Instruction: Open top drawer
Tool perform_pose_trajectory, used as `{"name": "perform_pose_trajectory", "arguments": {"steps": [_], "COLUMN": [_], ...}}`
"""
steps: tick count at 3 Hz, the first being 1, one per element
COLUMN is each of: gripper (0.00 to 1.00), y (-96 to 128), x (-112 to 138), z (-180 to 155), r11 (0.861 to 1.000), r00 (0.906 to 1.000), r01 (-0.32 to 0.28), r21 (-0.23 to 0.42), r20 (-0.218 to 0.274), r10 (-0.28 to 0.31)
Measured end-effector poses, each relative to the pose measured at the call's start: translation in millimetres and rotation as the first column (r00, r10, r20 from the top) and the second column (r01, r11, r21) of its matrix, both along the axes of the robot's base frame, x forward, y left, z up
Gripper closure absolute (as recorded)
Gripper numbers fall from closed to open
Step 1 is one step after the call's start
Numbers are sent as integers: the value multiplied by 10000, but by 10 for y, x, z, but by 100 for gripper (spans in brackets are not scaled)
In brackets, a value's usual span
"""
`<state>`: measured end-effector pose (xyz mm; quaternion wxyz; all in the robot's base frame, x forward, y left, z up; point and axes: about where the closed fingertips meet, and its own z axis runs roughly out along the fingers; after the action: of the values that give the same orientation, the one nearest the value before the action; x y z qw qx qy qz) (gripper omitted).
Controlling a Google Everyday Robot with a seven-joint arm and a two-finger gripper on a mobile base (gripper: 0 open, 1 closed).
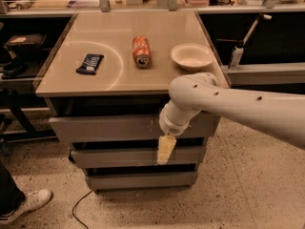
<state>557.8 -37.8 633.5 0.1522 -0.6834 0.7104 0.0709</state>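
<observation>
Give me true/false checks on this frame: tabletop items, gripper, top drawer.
1. The can stands upright. False: it lies on its side on the tabletop.
2. The bowl sits right of the can. True.
3. The gripper hangs pointing down in front of the drawer fronts. True.
4. The dark packet lies in the bowl. False: it lies on the tabletop, left of the can.
5. The top drawer is pulled out far enough to show its tray. False: only its front panel shows.
</observation>
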Motion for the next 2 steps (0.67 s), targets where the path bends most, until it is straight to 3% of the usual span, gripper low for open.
{"name": "perform_pose_trajectory", "arguments": {"steps": [1,2], "gripper": [0,0], "y": [-68,-245], "x": [-86,-327], "z": [13,55], "r11": [10000,9998], "r00": [9998,9978], "r01": [24,129], "r21": [-75,-157], "r20": [-186,-649], "r10": [-26,-138]}}
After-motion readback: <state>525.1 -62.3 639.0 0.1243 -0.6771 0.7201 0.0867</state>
